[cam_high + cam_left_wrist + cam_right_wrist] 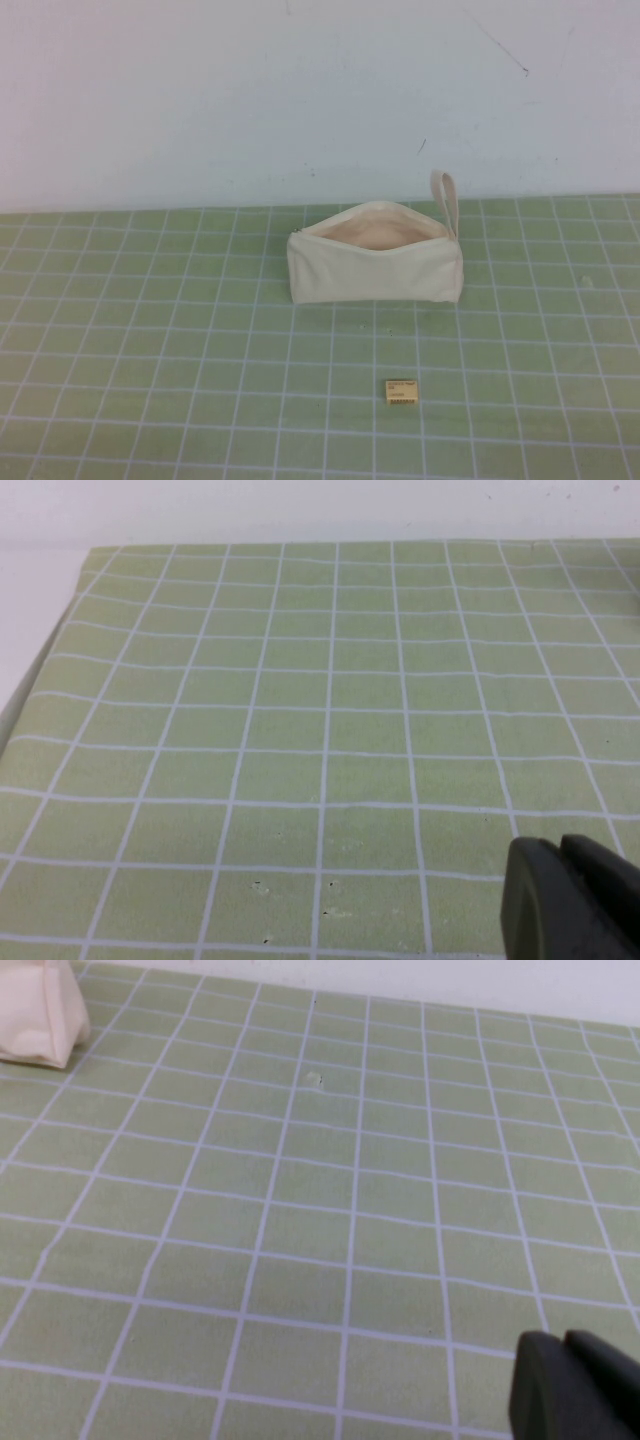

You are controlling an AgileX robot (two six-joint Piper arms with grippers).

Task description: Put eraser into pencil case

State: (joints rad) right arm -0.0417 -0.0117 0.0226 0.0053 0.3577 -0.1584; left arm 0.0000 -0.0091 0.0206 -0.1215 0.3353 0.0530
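Observation:
The cream-white pencil case (pixel 375 260) stands on the green grid mat near the back, its zip open and its peach lining showing, with a loop strap (pixel 446 203) at its right end. One corner of it shows in the right wrist view (pixel 35 1015). The tiny tan eraser (pixel 402 391) lies flat on the mat in front of the case, apart from it. My left gripper (pixel 562 852) is shut and empty over bare mat. My right gripper (pixel 563 1345) is shut and empty over bare mat, far from the case. Neither gripper shows in the high view.
The green grid mat (pixel 150 350) covers the table up to a white wall (pixel 300 90) behind the case. The mat's left edge shows in the left wrist view (pixel 45 655).

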